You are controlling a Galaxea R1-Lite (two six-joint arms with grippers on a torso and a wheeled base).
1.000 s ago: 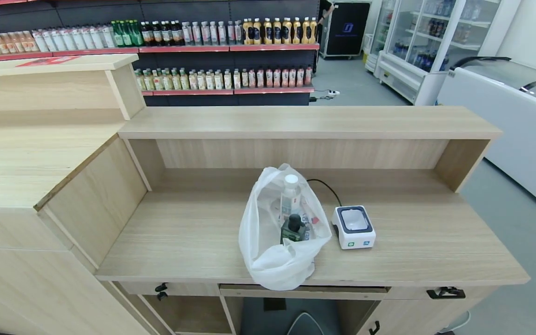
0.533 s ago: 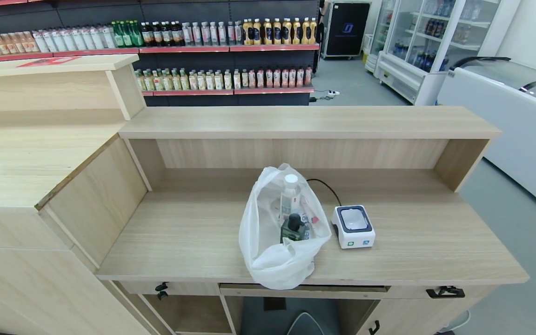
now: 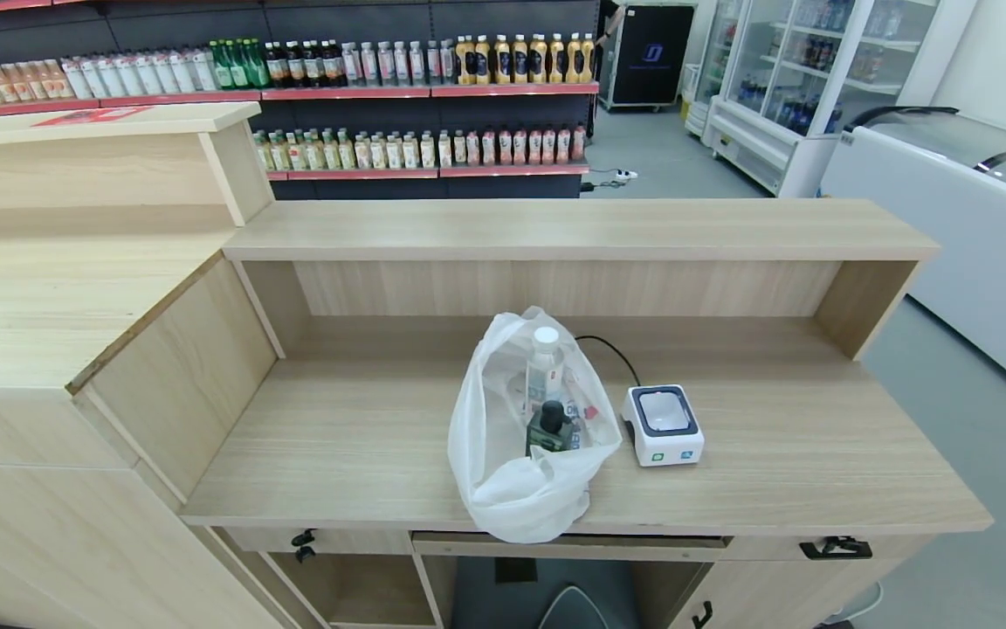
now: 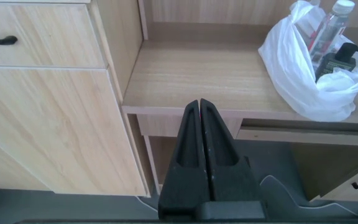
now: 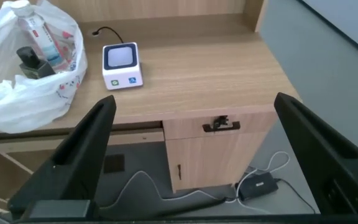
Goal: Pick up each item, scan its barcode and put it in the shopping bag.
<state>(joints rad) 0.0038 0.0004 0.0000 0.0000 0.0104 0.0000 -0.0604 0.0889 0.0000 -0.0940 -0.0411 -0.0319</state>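
Bottles [image 3: 545, 371] stand unmoved in the shopping bag [image 3: 503, 498] on the counter [image 3: 337, 437]; my right pincer [image 5: 196, 102], spread wide, has pulled back below the bag, left pincer [image 4: 199, 104] closed. Task looks finished.

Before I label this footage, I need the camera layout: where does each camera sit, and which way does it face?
Head view: on the robot's head, looking forward and down at the counter, shopping bag and scanner.
Left wrist view: in front of the counter, facing its near edge and the bag; the shut left end effector shows.
Right wrist view: in front too, facing the scanner; the open right end effector shows.
All three share the bag.
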